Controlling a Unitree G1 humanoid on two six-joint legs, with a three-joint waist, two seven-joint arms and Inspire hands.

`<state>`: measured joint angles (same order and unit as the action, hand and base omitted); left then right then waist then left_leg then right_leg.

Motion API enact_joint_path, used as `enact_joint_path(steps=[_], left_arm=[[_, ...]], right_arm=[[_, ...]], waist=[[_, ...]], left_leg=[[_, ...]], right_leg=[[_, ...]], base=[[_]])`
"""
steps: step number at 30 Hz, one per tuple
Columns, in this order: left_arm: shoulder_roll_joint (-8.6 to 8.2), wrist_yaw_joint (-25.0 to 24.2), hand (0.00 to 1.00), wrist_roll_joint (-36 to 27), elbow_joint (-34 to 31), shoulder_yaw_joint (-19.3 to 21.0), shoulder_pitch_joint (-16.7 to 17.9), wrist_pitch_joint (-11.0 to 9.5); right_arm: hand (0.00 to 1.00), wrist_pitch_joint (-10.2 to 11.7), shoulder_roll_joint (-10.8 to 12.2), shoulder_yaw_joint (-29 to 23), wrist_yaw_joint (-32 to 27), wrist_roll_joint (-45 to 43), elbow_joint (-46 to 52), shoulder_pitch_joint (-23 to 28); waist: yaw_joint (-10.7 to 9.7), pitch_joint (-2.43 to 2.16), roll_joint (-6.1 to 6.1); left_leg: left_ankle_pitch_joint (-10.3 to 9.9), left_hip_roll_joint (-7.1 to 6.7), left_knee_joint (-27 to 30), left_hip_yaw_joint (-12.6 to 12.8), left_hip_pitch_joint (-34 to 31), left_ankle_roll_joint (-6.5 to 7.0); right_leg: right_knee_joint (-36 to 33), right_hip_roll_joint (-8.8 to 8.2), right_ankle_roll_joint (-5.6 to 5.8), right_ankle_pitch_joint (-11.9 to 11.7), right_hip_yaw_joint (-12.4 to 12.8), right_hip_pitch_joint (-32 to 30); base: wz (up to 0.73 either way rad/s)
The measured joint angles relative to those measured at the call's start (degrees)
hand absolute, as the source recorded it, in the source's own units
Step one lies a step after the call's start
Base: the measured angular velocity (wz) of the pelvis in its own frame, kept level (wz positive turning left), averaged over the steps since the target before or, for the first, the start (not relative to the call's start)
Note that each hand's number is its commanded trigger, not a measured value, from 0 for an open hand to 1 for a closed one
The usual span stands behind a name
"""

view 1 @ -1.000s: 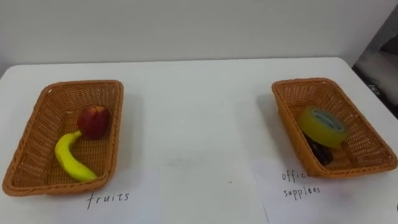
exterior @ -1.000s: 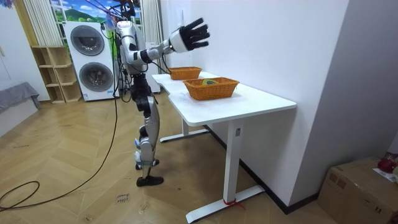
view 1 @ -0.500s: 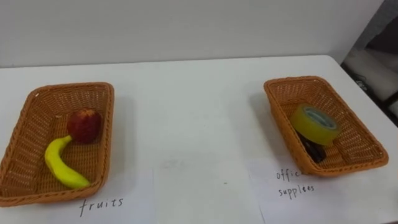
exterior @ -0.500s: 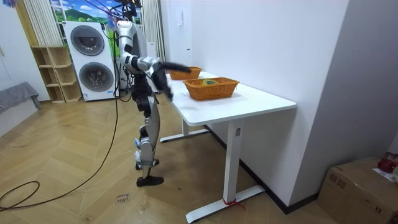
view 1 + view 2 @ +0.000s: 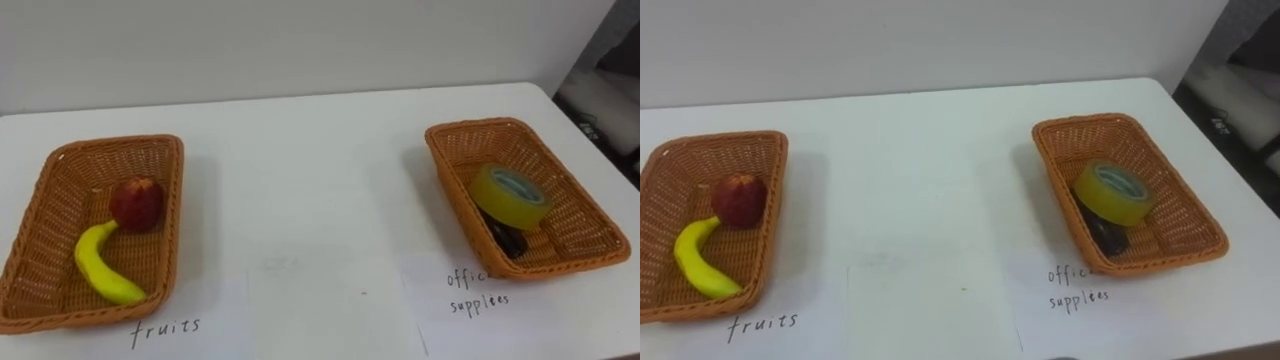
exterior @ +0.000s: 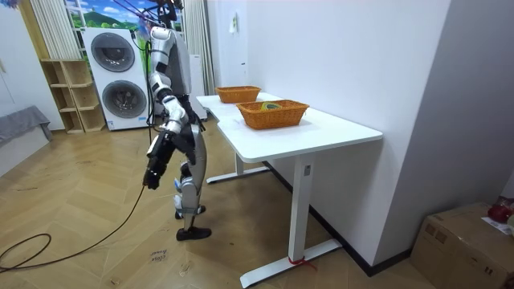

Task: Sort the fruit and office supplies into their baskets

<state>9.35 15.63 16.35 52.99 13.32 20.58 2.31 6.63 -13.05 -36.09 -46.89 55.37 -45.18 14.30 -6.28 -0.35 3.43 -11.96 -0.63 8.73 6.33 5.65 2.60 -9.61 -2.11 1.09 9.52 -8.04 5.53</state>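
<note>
Fruit: you've got a red fruit [image 5: 136, 203] and a banana [image 5: 105, 268], both inside the L basket [image 5: 172, 230]. The red fruit sits toward the far end. The banana's upper tip touches it and the rest curves toward the near R corner.
Office items: a yellow tape roll [image 5: 511, 196] lies tilted in the R basket [image 5: 480, 135], over a dark item [image 5: 512, 243] at its near edge. What the dark item is you can't tell.
Baskets: both wicker, rectangular, well apart at opposite ends of the white table [image 5: 300, 180], long sides running away from you.
Sheets: a handwritten paper sheet [image 5: 215, 305] lies just in front of the L basket, w/ another [image 5: 520, 300] in front of the R basket.
R hand: in the room view the R hand [image 6: 152, 172] hangs low on a straight arm beside the robot's thigh, apart from the table. Open or closed, you can't tell, nor whether it has hold of anything.
Robot: stands upright on the wood floor at the table's long side, w/ stacked washers [image 6: 116, 72] behind it.
</note>
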Motion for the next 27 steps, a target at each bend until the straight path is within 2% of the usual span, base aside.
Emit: enact_joint_path(steps=[6,9,12,17,23,27], left_arm=[[-0.25,-0.15,0.00,-0.01,-0.07,-0.10,-0.06,-0.19],[-1.30,-0.21,0.00,-0.01,0.70,-0.29,-0.43,-0.22],[-1.67,-0.23,0.00,0.05,2.65,-0.26,-0.74,-0.26],[-1.78,-0.21,0.00,-0.07,3.43,-0.55,-0.59,0.15],[-2.31,-1.17,0.00,-0.34,4.37,-1.85,-1.11,0.18],[-2.34,-1.07,0.00,-0.53,5.54,-3.87,-2.89,0.23]], right_arm=[[0.00,0.21,1.75,2.36,0.05,0.89,-3.93,1.00],[0.00,0.33,3.36,5.90,0.19,0.47,-5.34,1.44],[0.00,-0.17,4.91,8.79,1.58,-1.73,-8.98,0.88],[0.00,-1.48,5.00,14.57,6.10,-6.80,-11.07,0.93],[0.00,-3.15,5.08,21.91,13.44,-25.10,-15.67,-0.55],[0.00,-4.72,5.13,29.44,18.70,-41.22,-16.15,-0.91]], waist=[[0.15,0.22,-0.40],[0.34,0.12,-0.88],[0.57,-0.12,-1.30],[1.17,-0.08,-1.66],[2.53,0.07,-1.98],[4.89,0.25,-2.45]], left_leg=[[-0.01,-0.09,-0.01,-0.05,0.02,0.04],[-0.02,-0.12,-0.07,-0.08,-0.05,0.06],[-0.02,-0.16,-0.10,-0.27,-0.01,0.05],[-0.02,-0.17,-0.04,-0.32,0.08,0.05],[-0.75,-0.03,0.00,-0.38,1.48,0.01],[-0.76,0.00,-0.01,-0.32,1.63,0.01]], right_leg=[[0.07,-0.10,0.08,0.21,0.16,-0.33],[0.04,-0.20,0.13,0.35,0.13,-0.47],[-0.01,-0.19,0.13,0.48,0.07,-0.42],[0.07,-0.23,0.15,0.52,-0.12,0.02],[0.97,-0.04,0.15,0.52,0.02,1.53],[0.92,0.00,0.15,0.51,0.13,1.51]], base=[[0.00],[0.00],[0.02],[0.00],[0.00],[0.00]])
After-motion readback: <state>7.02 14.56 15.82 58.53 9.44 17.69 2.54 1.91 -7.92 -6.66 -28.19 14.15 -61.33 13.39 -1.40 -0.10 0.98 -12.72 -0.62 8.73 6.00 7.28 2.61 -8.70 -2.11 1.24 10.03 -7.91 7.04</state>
